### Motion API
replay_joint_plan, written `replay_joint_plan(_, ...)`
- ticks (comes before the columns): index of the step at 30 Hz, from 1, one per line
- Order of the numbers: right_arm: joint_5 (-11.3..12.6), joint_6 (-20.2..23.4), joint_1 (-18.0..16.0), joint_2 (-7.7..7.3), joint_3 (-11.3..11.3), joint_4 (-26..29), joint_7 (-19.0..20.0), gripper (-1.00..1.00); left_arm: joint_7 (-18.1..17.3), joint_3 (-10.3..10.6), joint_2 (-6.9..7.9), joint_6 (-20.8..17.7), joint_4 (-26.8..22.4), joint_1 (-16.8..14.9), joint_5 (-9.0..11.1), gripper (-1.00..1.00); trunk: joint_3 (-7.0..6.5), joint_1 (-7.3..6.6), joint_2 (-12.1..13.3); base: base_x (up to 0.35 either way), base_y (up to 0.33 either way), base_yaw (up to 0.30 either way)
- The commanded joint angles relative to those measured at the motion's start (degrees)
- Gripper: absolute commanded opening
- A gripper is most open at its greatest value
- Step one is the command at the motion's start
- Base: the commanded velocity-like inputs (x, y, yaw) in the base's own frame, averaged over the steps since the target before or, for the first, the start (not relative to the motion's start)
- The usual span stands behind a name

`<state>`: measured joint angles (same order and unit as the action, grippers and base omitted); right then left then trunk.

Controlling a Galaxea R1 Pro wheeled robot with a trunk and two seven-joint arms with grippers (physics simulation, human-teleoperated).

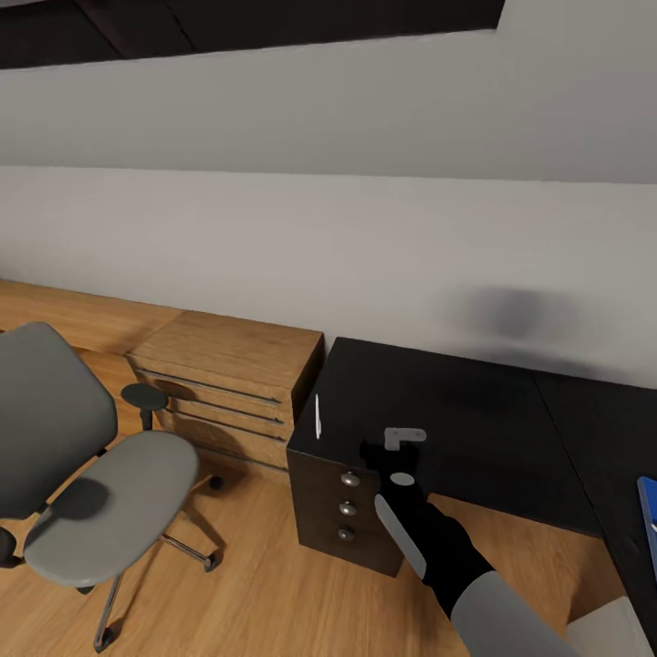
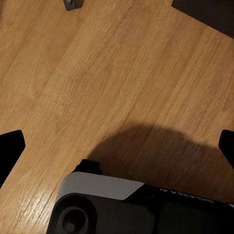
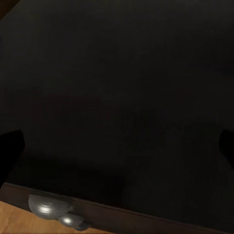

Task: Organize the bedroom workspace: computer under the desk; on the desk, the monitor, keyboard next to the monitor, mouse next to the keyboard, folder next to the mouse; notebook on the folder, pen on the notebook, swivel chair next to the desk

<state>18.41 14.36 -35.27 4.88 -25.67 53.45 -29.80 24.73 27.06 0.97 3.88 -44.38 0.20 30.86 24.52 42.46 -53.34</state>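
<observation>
The swivel chair (image 1: 109,511), grey with a chrome base, stands on the wood floor at the left, apart from the desk. The glossy black desk (image 1: 474,411) fills the middle and right, and its drawer pedestal shows three silver knobs (image 1: 350,478). A thin white pen (image 1: 318,416) lies on the desktop near the left edge. A strip of the blue folder (image 1: 650,520) lies on the desk at the far right, cut off by the frame. My right gripper (image 1: 391,452) (image 3: 117,148) hovers over the desktop above the pedestal, open and empty. My left gripper (image 2: 117,146) hangs open over bare floor.
A light wooden dresser (image 1: 228,383) stands between the chair and the desk, against the white wall. In the left wrist view part of my own base (image 2: 122,204) shows below the gripper, and a small grey object (image 2: 73,4) rests on the floor.
</observation>
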Motion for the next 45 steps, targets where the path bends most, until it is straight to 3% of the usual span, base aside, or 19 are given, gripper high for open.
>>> replay_joint_plan(1, 0.3, 0.2, 0.0, -0.03, -0.2, 0.1, -0.4, 1.0, 0.4, 0.4, 0.08, 0.3, -0.1, 0.0, 0.6, 1.0, 0.05, 0.01, 0.0, 0.0, 0.0, 0.0)
replay_joint_plan(9, 0.4, -0.5, 0.0, 0.14, -0.3, 0.1, -0.2, 1.0, 0.4, 0.4, 0.08, 0.3, -0.1, 0.0, 0.6, 1.0, 0.05, 0.01, 0.0, 0.0, 0.0, 0.0)
replay_joint_plan(15, 0.4, -3.5, 0.1, 0.19, -2.7, 0.1, 0.5, 1.0, 0.4, 0.4, 0.15, 0.3, -0.1, 0.0, 0.6, 1.0, 0.05, 0.01, 0.0, 0.006, 0.0, 0.0)
replay_joint_plan(19, 0.4, -4.7, 0.1, 0.1, -3.1, 0.1, 0.5, 1.0, 0.4, 0.4, 0.16, 0.3, -0.1, 0.0, 0.6, 1.0, 0.05, 0.01, 0.0, 0.099, 0.038, 0.0)
replay_joint_plan(31, 0.4, -5.6, 0.1, 0.27, -4.0, 0.1, 0.6, 1.0, 0.4, 0.4, 0.26, 0.4, -0.2, 0.0, 0.3, 1.0, 0.05, 0.01, 0.0, 0.256, 0.234, 0.0)
replay_joint_plan(33, 0.4, -5.6, 0.1, 0.21, -4.8, 0.1, 0.6, 1.0, 0.4, 0.4, 0.22, 0.4, -0.3, 0.0, 0.3, 1.0, 0.05, 0.01, 0.0, 0.248, 0.254, 0.0)
replay_joint_plan(34, 0.4, -5.6, 0.1, 0.15, -7.1, 0.1, 0.6, 1.0, 0.4, 0.5, 0.18, 0.4, -0.5, 0.0, 0.3, 1.0, 0.05, 0.01, 0.0, 0.241, 0.253, 0.0)
replay_joint_plan(36, 0.4, -5.6, 0.1, 0.1, -8.2, 0.1, 0.6, 1.0, 0.4, 0.5, 0.18, 0.4, -0.5, 0.0, 0.3, 1.0, 0.05, 0.01, 0.0, 0.238, 0.238, 0.0)
replay_joint_plan(45, 0.5, -5.6, 0.1, -0.04, -9.4, 0.1, 0.6, 1.0, 0.4, 0.5, 0.17, 0.9, -0.8, 0.0, 0.3, 1.0, 0.05, 0.01, 0.0, 0.227, 0.208, 0.0)
